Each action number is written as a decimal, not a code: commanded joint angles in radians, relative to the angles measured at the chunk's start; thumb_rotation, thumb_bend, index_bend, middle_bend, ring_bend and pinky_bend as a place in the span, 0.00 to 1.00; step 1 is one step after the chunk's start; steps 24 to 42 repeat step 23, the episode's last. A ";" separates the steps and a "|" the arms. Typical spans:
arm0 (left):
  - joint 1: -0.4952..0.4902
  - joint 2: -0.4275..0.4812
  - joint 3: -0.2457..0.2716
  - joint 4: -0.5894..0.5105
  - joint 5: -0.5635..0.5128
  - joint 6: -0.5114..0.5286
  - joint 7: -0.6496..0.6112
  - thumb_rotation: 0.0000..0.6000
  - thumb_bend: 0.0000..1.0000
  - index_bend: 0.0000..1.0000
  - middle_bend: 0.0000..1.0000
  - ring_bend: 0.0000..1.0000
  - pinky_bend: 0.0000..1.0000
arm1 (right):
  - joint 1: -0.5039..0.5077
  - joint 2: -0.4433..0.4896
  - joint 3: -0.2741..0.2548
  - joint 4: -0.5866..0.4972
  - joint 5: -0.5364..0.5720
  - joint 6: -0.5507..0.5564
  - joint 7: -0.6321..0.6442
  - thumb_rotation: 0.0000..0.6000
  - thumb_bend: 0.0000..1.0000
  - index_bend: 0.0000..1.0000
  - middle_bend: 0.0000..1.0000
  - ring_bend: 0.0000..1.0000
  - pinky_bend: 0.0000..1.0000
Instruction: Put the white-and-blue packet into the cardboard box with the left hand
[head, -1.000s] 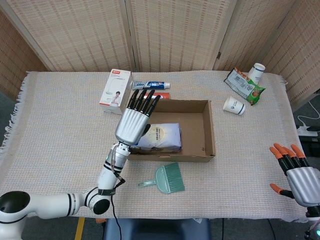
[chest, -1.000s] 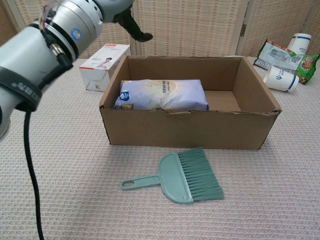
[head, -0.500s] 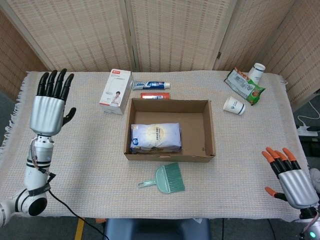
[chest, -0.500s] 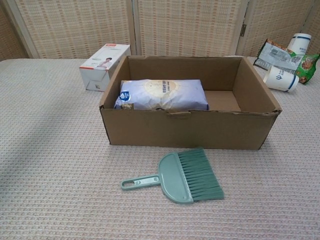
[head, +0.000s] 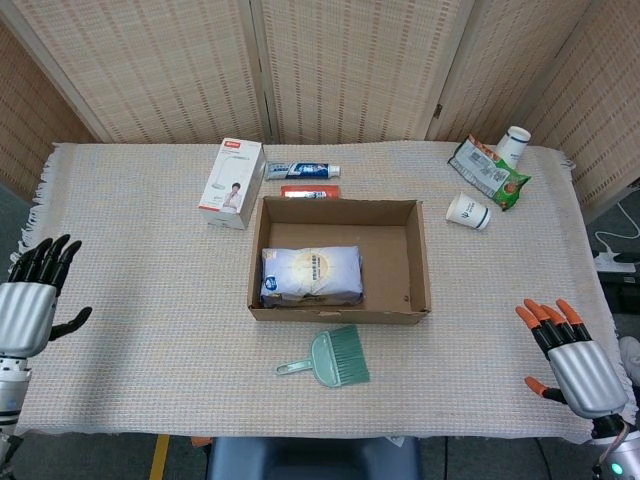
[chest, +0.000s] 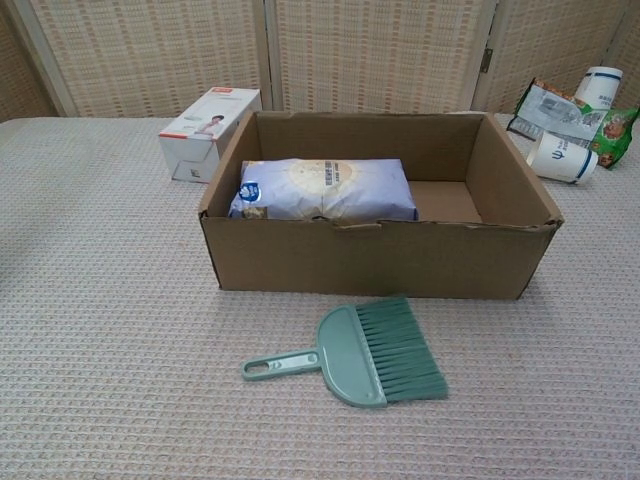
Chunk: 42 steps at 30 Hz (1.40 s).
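The white-and-blue packet (head: 311, 275) (chest: 323, 190) lies flat inside the cardboard box (head: 419, 262) (chest: 380, 260), against its left wall. My left hand (head: 30, 305) hovers over the table's left edge, far from the box, fingers apart and holding nothing. My right hand (head: 570, 356) hangs at the table's front right corner, fingers spread and empty. Neither hand shows in the chest view.
A green hand brush (head: 328, 359) (chest: 360, 354) lies just in front of the box. A white carton (head: 231, 182) (chest: 209, 131), a toothpaste tube (head: 302, 171) and a red packet (head: 309, 191) sit behind the box. Paper cups (head: 467, 211) and a snack bag (head: 487, 172) are at the back right.
My left hand has swung from over the box's left wall out to the left and down, to above the table's left edge. The packet stays in the box. The right hand shifted slightly.
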 joint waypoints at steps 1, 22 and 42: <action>0.056 -0.013 0.044 -0.003 0.042 0.042 0.009 1.00 0.20 0.00 0.00 0.00 0.15 | 0.001 0.001 0.000 0.000 0.001 -0.001 0.003 1.00 0.00 0.06 0.03 0.00 0.00; 0.175 -0.120 0.050 0.192 0.088 0.109 -0.016 1.00 0.20 0.00 0.00 0.00 0.14 | -0.005 0.007 -0.005 -0.009 -0.018 0.021 0.006 1.00 0.00 0.06 0.03 0.00 0.00; 0.177 -0.122 0.049 0.195 0.091 0.111 -0.019 1.00 0.20 0.00 0.00 0.00 0.14 | -0.004 0.006 -0.005 -0.008 -0.016 0.020 0.005 1.00 0.00 0.06 0.03 0.00 0.00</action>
